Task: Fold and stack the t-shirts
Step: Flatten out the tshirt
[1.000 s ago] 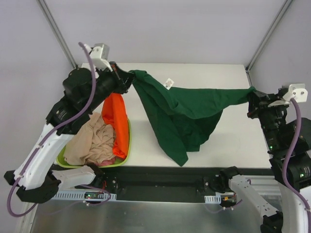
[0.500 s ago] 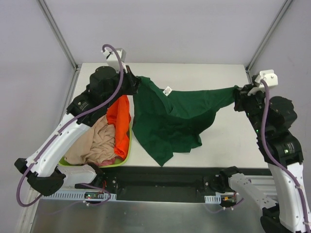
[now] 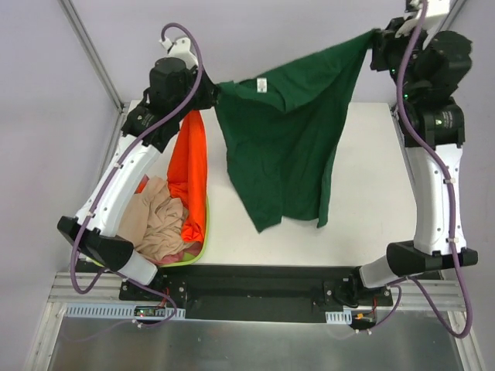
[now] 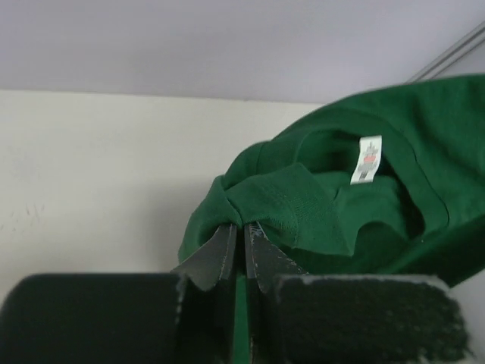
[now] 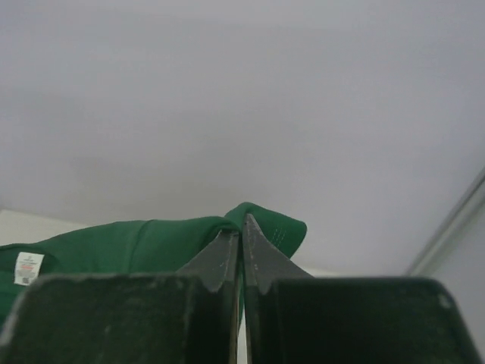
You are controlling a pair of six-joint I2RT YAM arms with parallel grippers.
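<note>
The dark green t-shirt (image 3: 282, 147) hangs in the air between my two grippers, stretched across the top, its lower edge dangling over the white table (image 3: 371, 193). Its white neck label (image 3: 261, 85) shows near the left end. My left gripper (image 3: 214, 91) is shut on the shirt's left corner, and the left wrist view shows the jaws pinching a cloth fold (image 4: 241, 224) beside the label (image 4: 368, 159). My right gripper (image 3: 377, 40) is raised high and shut on the shirt's right corner (image 5: 241, 220). An orange t-shirt (image 3: 191, 178) and a beige one (image 3: 158, 220) lie in the basket, with a bit of pink under them.
The lime-green plastic basket (image 3: 197, 251) stands at the table's left, under my left arm. Metal frame posts (image 3: 93, 54) rise at the back corners. The black rail (image 3: 255, 286) runs along the near edge.
Both grippers moved toward the back, holding the green shirt in the air. The right gripper climbed much higher. The shirt now hangs spread out.
</note>
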